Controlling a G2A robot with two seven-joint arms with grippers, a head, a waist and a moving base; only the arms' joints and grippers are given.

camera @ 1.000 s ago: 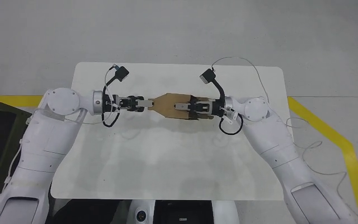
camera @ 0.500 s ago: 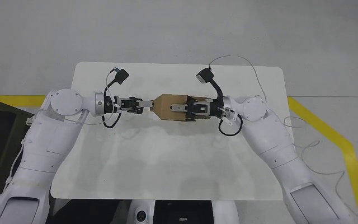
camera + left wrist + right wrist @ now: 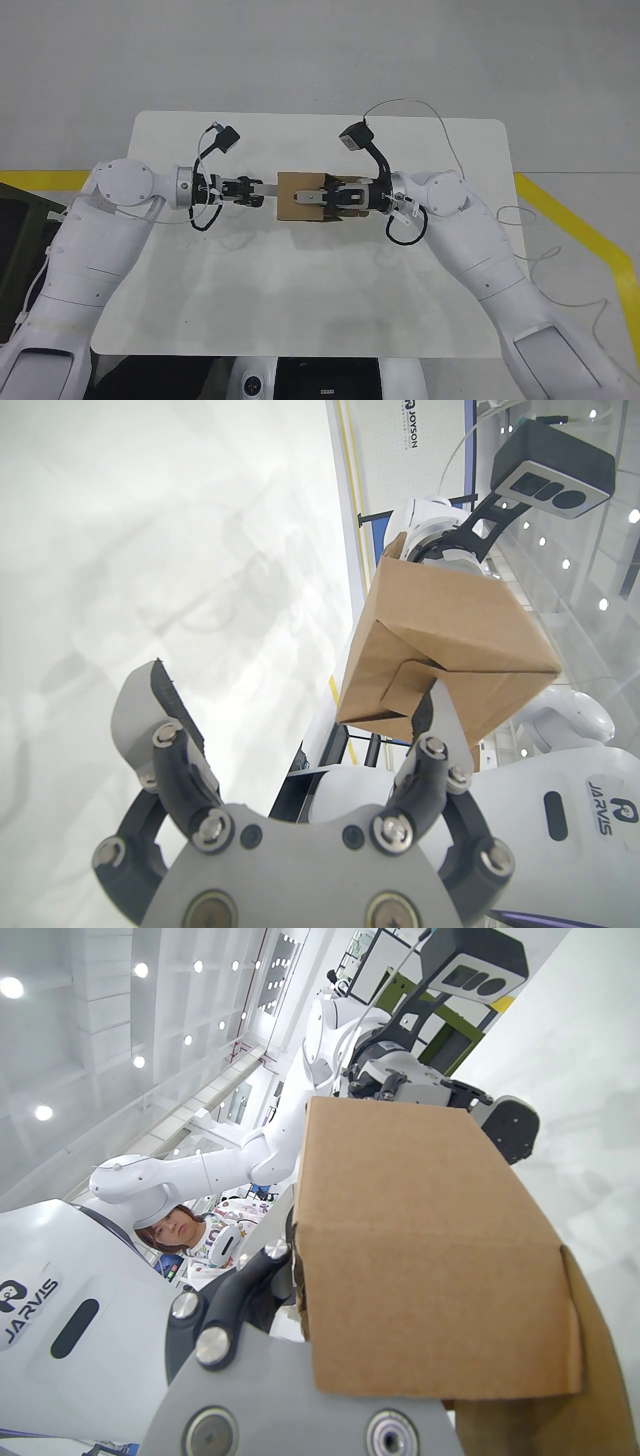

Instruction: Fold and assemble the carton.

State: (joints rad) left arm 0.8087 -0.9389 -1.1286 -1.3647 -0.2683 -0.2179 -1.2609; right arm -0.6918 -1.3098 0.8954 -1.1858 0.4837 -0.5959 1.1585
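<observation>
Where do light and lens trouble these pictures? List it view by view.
Top view: soft, even light, only faint arm shadows on the white table. Left wrist view: the wide lens makes the open left tool loom large beside the box. Right wrist view: ceiling lamps glare brightly, while the box face is evenly lit.

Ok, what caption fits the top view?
Right fingers hold a brown carton over the white table while left fingers touch its end.

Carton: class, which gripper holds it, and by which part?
The right gripper holds the carton by its open end, a finger over the top panel. The left gripper is open, one fingertip at the folded end flaps.
</observation>
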